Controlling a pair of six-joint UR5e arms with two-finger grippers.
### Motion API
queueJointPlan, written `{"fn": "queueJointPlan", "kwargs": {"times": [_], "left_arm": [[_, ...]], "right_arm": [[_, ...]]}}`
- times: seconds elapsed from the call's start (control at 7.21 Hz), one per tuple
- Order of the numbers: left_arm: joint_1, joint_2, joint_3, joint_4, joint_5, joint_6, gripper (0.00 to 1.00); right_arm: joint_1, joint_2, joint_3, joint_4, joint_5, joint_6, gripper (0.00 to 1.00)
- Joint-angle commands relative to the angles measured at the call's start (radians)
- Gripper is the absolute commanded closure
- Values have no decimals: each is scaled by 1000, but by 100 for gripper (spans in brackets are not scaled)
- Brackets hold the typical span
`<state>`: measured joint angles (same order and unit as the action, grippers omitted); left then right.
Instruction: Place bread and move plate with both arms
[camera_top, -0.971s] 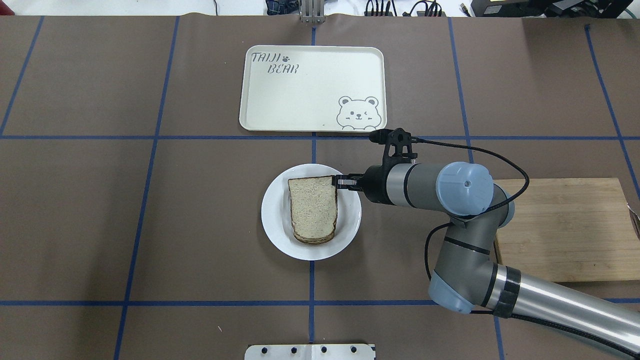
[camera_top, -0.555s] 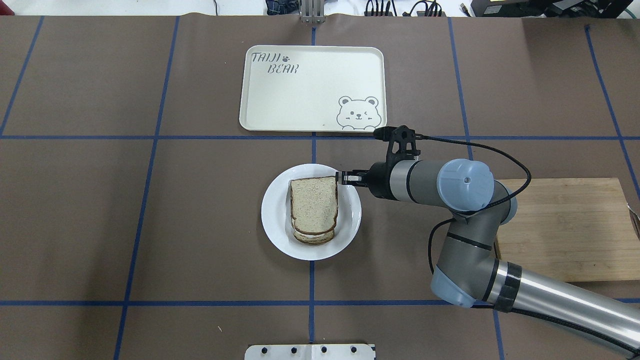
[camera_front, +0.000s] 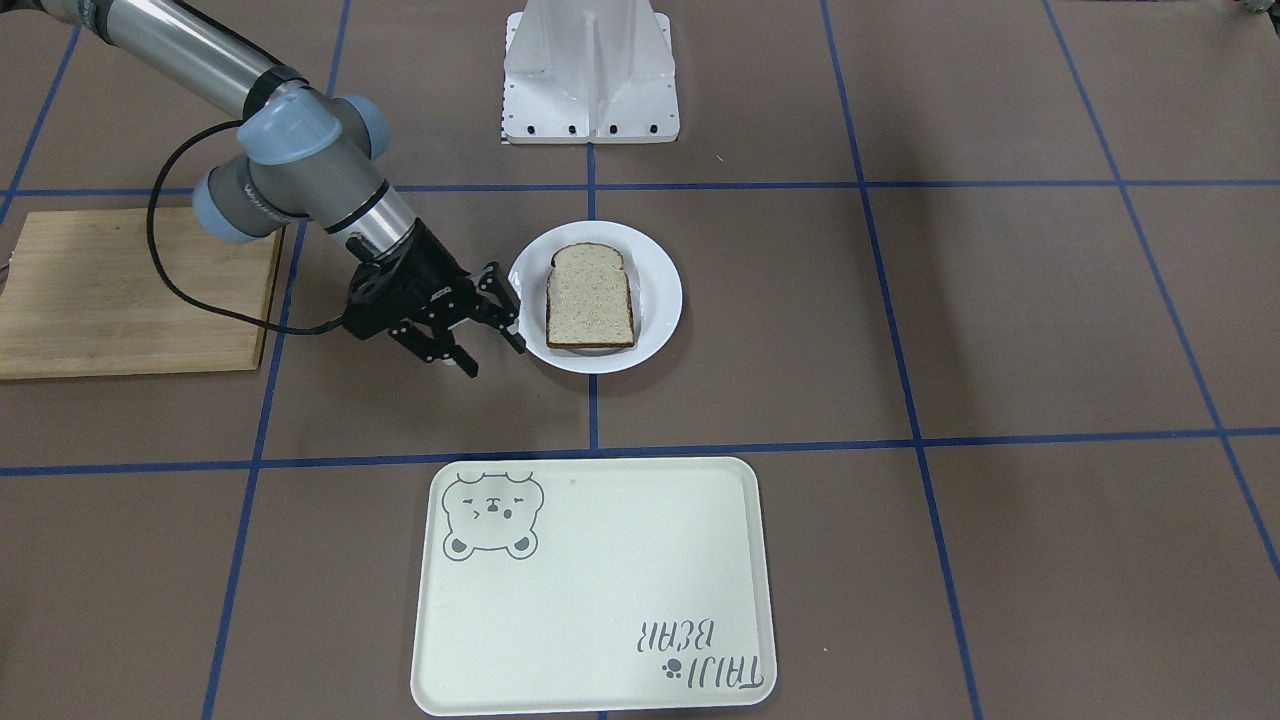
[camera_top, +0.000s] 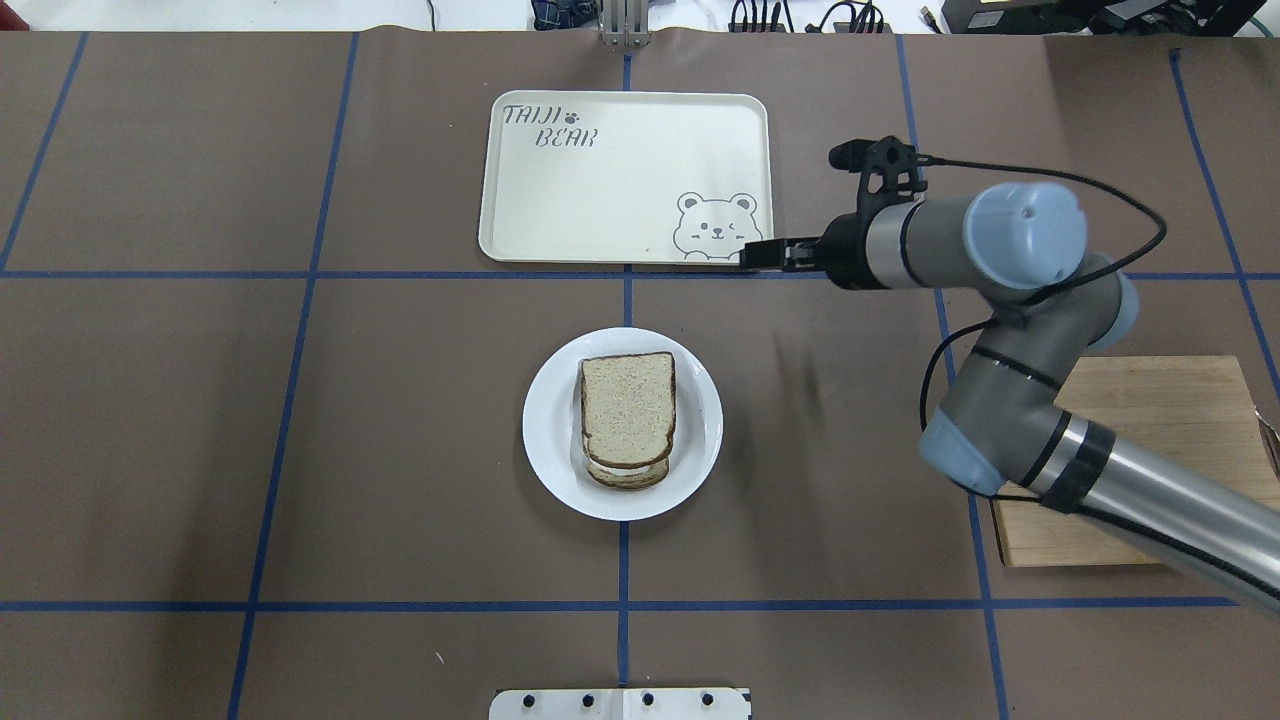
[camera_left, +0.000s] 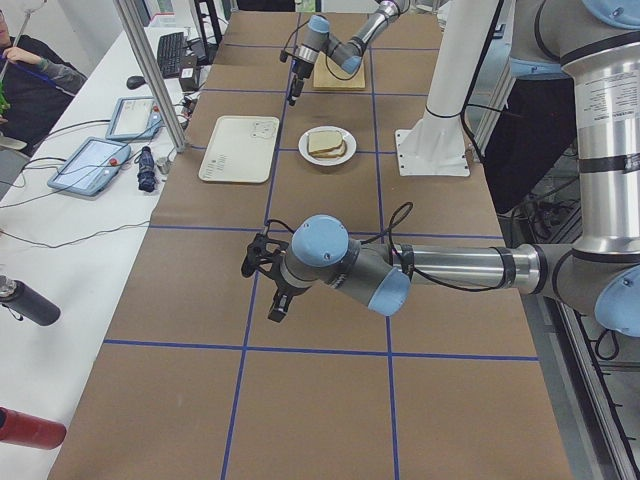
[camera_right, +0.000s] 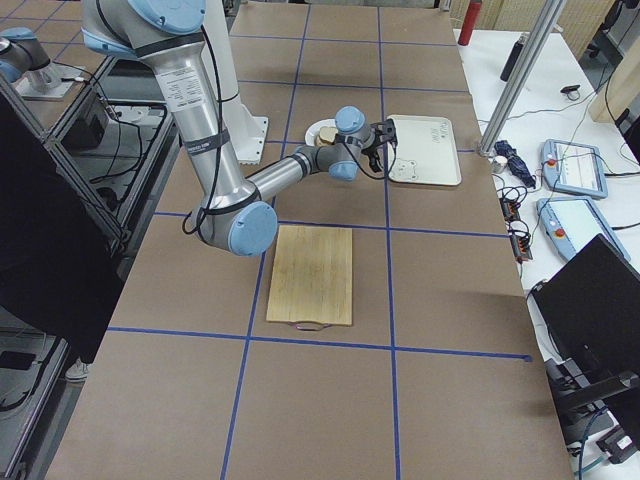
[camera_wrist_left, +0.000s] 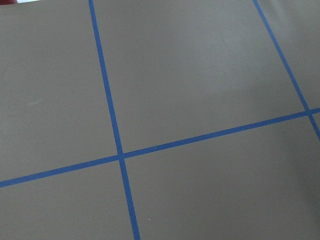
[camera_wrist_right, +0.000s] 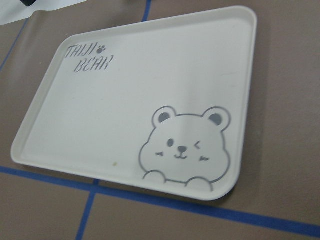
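Overhead exterior: released right pincer hangs clear of round glossy white plate, avoiding brown-crusted bread slice; left pincer state untellable.

Plate and tray stand apart — right gripper hangs above the gap.

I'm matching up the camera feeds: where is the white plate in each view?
Front-facing: plate at centre, above the bear tray.
Overhead: centre, below the tray.
Exterior left: upper middle, right of the tray.
Exterior right: upper middle, left of the tray.
Left wrist: not in it.
Right wrist: not in it; tray only.
Shared landmark: the bear tray.
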<state>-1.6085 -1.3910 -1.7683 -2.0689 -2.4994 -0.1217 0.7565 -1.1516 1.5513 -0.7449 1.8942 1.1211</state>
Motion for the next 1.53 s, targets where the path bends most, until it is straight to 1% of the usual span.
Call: {"fn": "queueJointPlan", "kwargs": {"times": [0.0,0.14,0.28,0.42,0.56,0.69,0.83,0.97,1.11,1.25,1.39], "left_arm": [[1,-2,-8,-4,-4,1,2],[2,-3,-10,-10,-10,1,2],[5,-16,-10,-34,-12,1,2],[8,-32,-10,-51,-12,-1,2],[9,-36,-11,-51,-76,-16,2],[15,-49,-16,-63,-131,-66,2],[80,-80,-19,-92,-159,-190,2],[157,-103,-16,-141,-159,-326,2],[254,-130,-10,-205,-145,-466,2],[324,-185,-11,-232,-145,-618,2],[400,-221,-7,-302,-133,-774,2]], "right_arm": [[217,-7,6,-266,173,-242,0],[312,-49,10,-372,227,-394,0],[407,-119,6,-448,297,-623,0],[508,-198,9,-520,346,-814,0],[605,-283,12,-571,374,-975,0],[695,-377,10,-583,408,-1115,0],[780,-492,15,-591,408,-1197,0],[811,-575,24,-590,395,-1204,0],[846,-632,73,-579,372,-1249,0],[863,-661,114,-593,375,-1250,0],[863,-654,116,-611,379,-1250,0]]}}
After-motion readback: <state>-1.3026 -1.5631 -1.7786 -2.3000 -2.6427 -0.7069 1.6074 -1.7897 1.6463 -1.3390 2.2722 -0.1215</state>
